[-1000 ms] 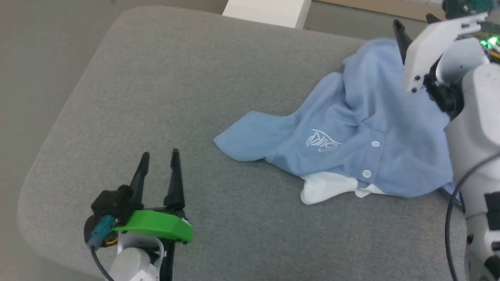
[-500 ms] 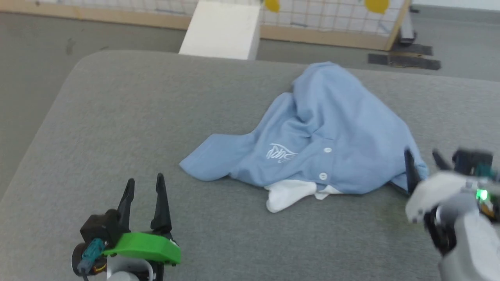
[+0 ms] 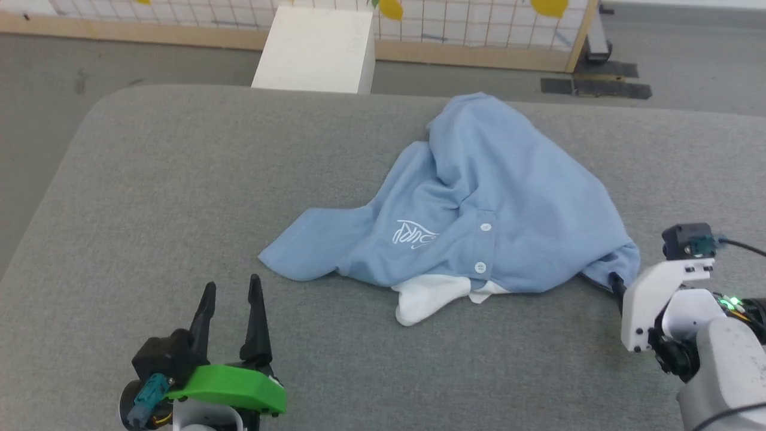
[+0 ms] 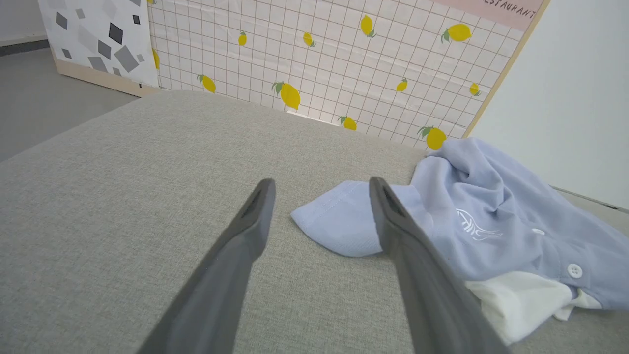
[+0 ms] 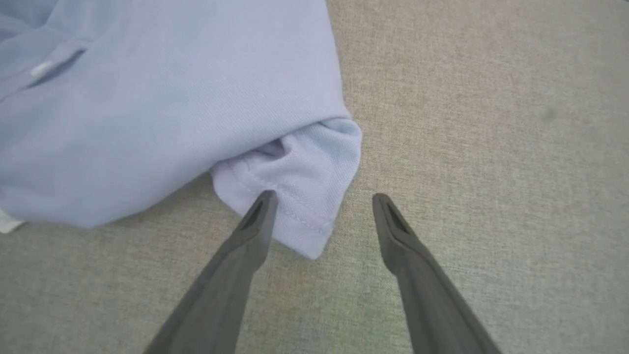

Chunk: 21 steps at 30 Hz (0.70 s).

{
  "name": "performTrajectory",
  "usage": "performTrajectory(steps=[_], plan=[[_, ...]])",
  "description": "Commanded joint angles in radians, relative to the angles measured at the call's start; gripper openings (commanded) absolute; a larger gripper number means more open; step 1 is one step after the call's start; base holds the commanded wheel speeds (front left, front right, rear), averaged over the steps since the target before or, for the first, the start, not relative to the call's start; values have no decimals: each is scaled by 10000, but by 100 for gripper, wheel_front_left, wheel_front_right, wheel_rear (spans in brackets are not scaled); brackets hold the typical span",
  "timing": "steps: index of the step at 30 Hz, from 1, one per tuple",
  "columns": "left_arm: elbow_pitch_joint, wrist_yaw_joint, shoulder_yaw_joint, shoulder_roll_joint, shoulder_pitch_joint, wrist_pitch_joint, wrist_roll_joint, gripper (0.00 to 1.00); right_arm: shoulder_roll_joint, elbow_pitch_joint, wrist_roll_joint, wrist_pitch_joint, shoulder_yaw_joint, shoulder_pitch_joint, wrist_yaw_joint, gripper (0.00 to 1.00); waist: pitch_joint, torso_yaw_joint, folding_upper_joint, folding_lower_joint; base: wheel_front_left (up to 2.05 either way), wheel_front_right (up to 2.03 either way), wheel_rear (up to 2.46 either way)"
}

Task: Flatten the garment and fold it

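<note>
Right hand (image 5: 323, 195) has dropped beside the garment (image 3: 508, 197), collar (image 3: 428, 296) pointing nearward

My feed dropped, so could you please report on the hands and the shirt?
Left hand open, empty, clear of the shirt. Right hand open, at a sleeve hem. Shirt crumpled, not folded. Nothing in the way.
</note>
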Motion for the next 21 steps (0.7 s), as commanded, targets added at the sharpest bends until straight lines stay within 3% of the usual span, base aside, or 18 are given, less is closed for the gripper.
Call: performTrajectory(steps=[1,4,5,6,7,10,14,17,21], plan=[[38,-40,-43,-27,-151,-40,-97,100,-5,200,-99,162,95,-228,-15,100,225,186,0,0,0,0,0],[93,-34,-66,-40,-209,-40,-119,100,-27,712,-119,618,282,-399,-15,100,322,259,0,0,0,0,0],[113,-34,-75,-42,-221,-40,-122,100,-23,879,-36,792,283,-459,-15,50,349,280,0,0,0,0,0],[130,-32,-79,-45,-230,-40,-128,100,-40,930,17,806,274,-509,-15,20,358,293,0,0,0,0,0],[148,-29,-82,-47,-241,-41,-134,100,-105,938,83,774,296,-553,-15,0,362,309,0,0,0,0,0],[172,-16,-73,-53,-249,-42,-156,100,-499,870,429,902,260,-574,-15,0,359,321,0,0,0,0,0],[191,-51,-118,-41,-307,-42,-169,100,-1752,657,608,1272,-323,-623,-15,0,360,374,0,0,0,0,0],[213,-95,-190,-6,-407,-19,-157,100,-2782,522,363,1541,-1029,-711,-15,0,395,466,0,0,0,0,0],[236,-132,-243,35,-527,-11,-155,100,-3504,416,-195,1537,-1769,-744,-15,3,467,552,0,0,0,0,0]])
